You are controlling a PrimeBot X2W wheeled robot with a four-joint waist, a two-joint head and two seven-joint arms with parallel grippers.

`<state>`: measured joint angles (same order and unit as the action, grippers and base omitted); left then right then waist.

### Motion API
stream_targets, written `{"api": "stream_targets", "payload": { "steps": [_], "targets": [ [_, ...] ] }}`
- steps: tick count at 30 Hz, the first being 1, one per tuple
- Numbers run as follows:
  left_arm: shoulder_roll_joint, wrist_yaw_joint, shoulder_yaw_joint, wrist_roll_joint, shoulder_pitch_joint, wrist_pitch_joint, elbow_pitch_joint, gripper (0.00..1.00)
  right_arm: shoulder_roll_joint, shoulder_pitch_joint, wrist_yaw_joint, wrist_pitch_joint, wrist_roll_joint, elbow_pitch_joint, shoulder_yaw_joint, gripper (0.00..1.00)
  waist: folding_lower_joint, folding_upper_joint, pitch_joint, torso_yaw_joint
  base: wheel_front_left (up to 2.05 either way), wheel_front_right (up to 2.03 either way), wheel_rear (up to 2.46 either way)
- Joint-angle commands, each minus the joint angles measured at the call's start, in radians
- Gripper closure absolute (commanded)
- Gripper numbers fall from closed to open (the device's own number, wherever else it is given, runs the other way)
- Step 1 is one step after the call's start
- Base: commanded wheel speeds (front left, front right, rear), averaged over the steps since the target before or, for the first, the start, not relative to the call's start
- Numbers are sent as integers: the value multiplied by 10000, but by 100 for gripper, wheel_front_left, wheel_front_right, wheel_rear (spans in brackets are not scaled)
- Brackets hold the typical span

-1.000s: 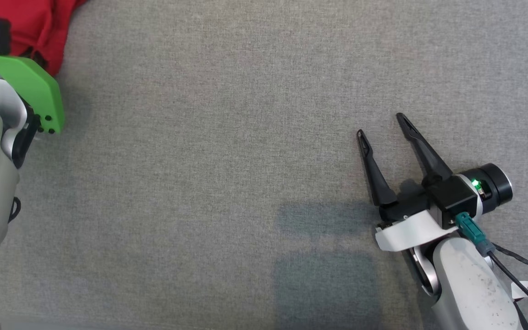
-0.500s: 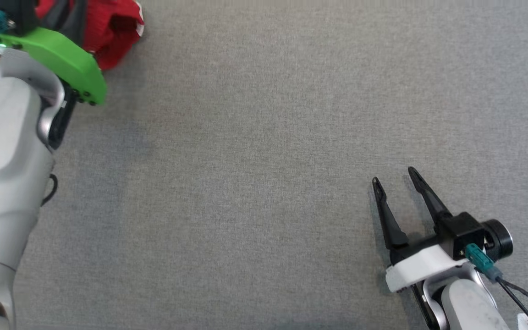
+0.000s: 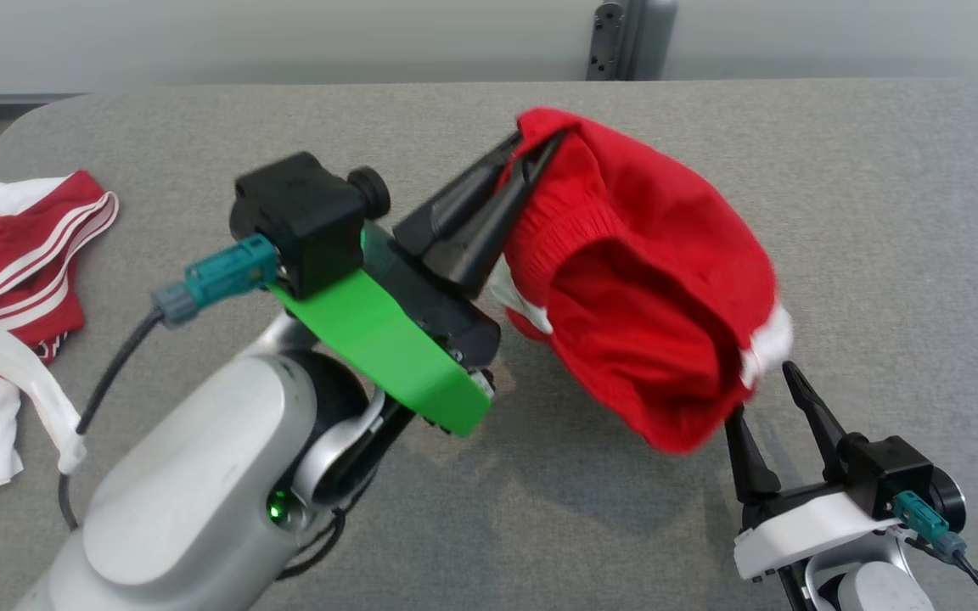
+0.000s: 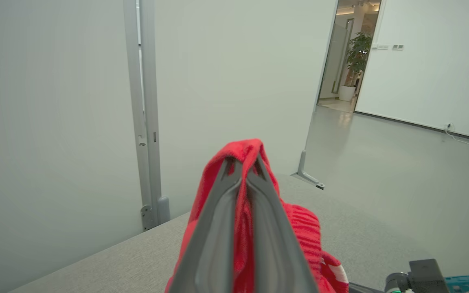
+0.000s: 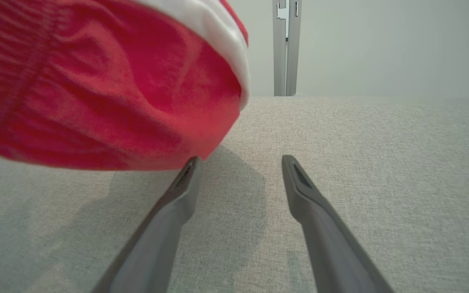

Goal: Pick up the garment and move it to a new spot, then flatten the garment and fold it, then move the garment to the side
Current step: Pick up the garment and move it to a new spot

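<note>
A red garment (image 3: 642,288) with white trim hangs in the air above the grey table (image 3: 879,212). My left gripper (image 3: 536,153) is shut on its upper edge. In the left wrist view the red garment (image 4: 242,154) drapes over my closed fingers (image 4: 218,228). My right gripper (image 3: 765,395) stands open at the lower right, just under the garment's hanging end. From the right wrist the garment (image 5: 96,81) floats above and left of the right gripper (image 5: 238,162), with nothing between its fingers.
More red and white clothes (image 3: 14,280) lie piled at the table's left edge. A grey post (image 3: 629,38) stands behind the table's far edge. Bare grey cloth surface (image 5: 381,162) stretches to the right.
The head camera has tilted up, so the whole view shifted. My left arm has swung from the far left to the middle, lifting the red garment off the pile. The right gripper stays open.
</note>
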<state>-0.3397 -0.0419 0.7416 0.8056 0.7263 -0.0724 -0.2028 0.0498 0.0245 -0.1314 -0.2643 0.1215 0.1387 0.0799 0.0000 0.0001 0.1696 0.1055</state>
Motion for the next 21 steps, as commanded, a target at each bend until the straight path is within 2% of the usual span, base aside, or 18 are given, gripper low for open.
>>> {"api": "stream_targets", "payload": {
  "steps": [1,4,7,9,16,21],
  "targets": [
    [-71,-301,22,-6,-400,-100,-129,100,14,-112,14,-3,108,-44,-9,0,0,-1,-169,-589,0,0,0],
    [87,-630,45,389,-1087,-66,152,100,15,-27,14,-3,234,-84,54,0,0,-1,3,-897,0,0,0],
    [-92,-529,-62,646,-1473,39,1468,100,14,40,14,-3,316,-103,66,0,0,-1,187,-1149,0,0,0],
    [-135,-324,-163,962,-1635,81,2697,100,13,85,14,-3,360,-84,50,0,0,-1,291,-1304,0,0,0],
    [-512,526,-404,820,-1040,795,6997,100,18,38,12,-3,377,-10,23,0,0,-1,472,-1587,0,0,0],
    [-620,918,-541,576,-497,1554,9086,100,13,-50,12,-3,277,42,-70,0,0,-1,459,-1585,0,0,0]
  ]
}}
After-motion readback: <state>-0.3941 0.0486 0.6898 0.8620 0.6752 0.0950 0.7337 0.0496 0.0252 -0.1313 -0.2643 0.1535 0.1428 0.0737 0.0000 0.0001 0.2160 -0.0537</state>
